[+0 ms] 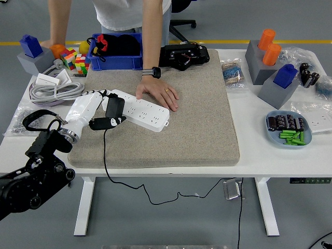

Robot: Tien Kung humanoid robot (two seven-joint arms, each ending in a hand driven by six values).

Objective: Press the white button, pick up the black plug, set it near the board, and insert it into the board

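Reached in from the lower left corner with the black left arm, its white left hand (96, 110) over the near-left part of the grey mat (197, 129). Held the black plug (114, 105) between a thumb below and fingers (106, 93) above, clamped on it, right at the left end of the white board (142, 110); could not tell whether its pins sat in a socket or only against it. Trailed a black cord (105, 155) from the plug toward the near edge of the white table (259, 161) and down over it. Lay aslant on the mat, the board, with a person's hand (158, 94) pressed flat on its far side, a watch on that wrist. Stood farther back, a blue bin (115, 52) and a black device (182, 55); coiled at the far left, a grey cable (52, 91).
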